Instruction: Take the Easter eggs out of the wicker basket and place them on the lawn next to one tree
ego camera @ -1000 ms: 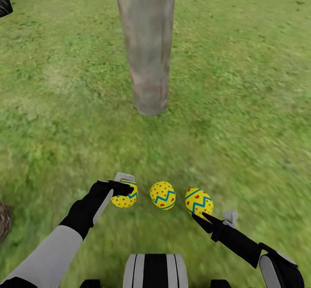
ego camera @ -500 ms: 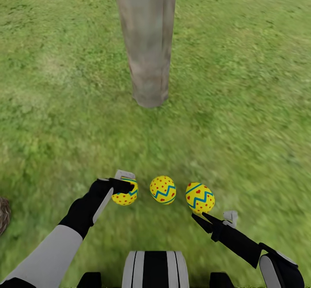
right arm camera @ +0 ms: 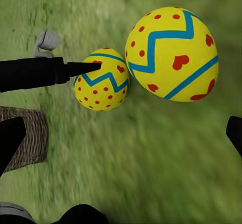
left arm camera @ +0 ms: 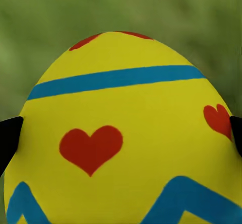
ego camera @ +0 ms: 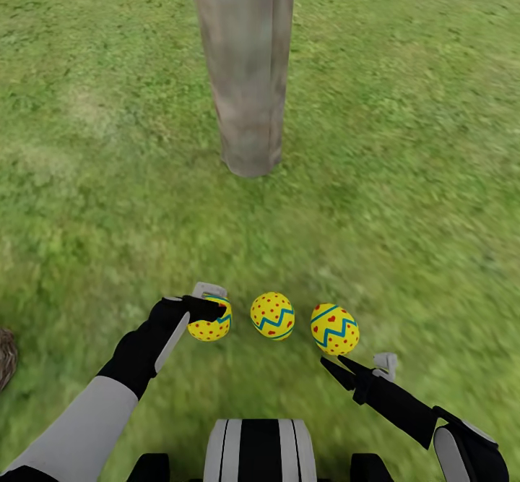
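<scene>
1. Between my left gripper's (ego camera: 204,307) fingers sits the left egg (ego camera: 210,321); the left wrist view shows black pads touching both its flanks, so the gripper is clamped on it.
2. Beside it on the lawn (ego camera: 404,178) lie the middle egg (ego camera: 272,316) and the right egg (ego camera: 334,329), near each other but not touching, all three in a row in front of the tree (ego camera: 248,70).
3. My right gripper (ego camera: 365,368) hovers just in front of the right egg with its fingers apart and nothing between them.
4. At the picture's left edge, well apart from the eggs, a bit of the basket (ego camera: 6,355) shows; whether it is empty I cannot tell.
5. I judge the step in hand is releasing the left egg. To do it well, I should have it resting on the grass first, open the fingers slowly and evenly, then draw straight back so neither pad nudges it towards the middle egg.
</scene>
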`<state>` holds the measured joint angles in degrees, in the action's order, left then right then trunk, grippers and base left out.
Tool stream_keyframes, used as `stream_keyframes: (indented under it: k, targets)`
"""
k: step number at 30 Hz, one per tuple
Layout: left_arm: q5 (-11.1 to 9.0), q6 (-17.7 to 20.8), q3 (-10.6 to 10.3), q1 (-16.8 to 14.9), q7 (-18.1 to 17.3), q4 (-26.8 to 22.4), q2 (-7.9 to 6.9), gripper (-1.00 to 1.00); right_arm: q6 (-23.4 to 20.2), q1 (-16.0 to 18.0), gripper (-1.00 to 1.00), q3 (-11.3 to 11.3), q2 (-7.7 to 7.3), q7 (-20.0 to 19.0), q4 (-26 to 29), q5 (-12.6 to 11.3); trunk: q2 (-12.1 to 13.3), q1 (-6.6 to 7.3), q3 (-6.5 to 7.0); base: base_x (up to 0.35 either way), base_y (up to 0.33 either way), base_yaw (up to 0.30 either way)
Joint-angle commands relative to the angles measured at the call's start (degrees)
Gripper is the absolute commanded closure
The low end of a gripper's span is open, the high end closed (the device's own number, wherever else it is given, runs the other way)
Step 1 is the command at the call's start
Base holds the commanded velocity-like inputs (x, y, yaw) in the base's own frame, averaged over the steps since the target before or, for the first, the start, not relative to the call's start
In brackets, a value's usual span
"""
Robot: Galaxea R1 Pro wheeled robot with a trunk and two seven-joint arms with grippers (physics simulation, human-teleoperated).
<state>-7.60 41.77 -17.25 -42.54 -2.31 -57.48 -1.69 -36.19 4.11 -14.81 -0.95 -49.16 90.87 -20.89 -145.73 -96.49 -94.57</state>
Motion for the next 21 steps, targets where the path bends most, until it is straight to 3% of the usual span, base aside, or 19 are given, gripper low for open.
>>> stream_keyframes:
  k: [1,11,21]
  targets:
    - [-0.49,0.24,-0.12,0.0,0.21,3.07,-0.07,-1.0,-0.38,0.02,-1.0,-0.05,-0.01,-0.06,0.01,-0.29,-0.01,0.0,-0.03,0.0,0.0,0.0]
    - [-0.49,0.24,-0.07,0.0,0.19,3.07,-0.07,-1.0,-0.37,0.02,-1.0,-0.05,-0.01,-0.06,0.01,-0.29,-0.01,0.0,-0.03,0.0,0.0,0.0]
    - [-0.49,0.24,-0.06,0.0,0.21,3.07,-0.07,-1.0,-0.39,0.02,-1.0,-0.05,-0.01,-0.06,0.01,-0.29,0.13,0.26,2.18,0.0,0.0,0.0]
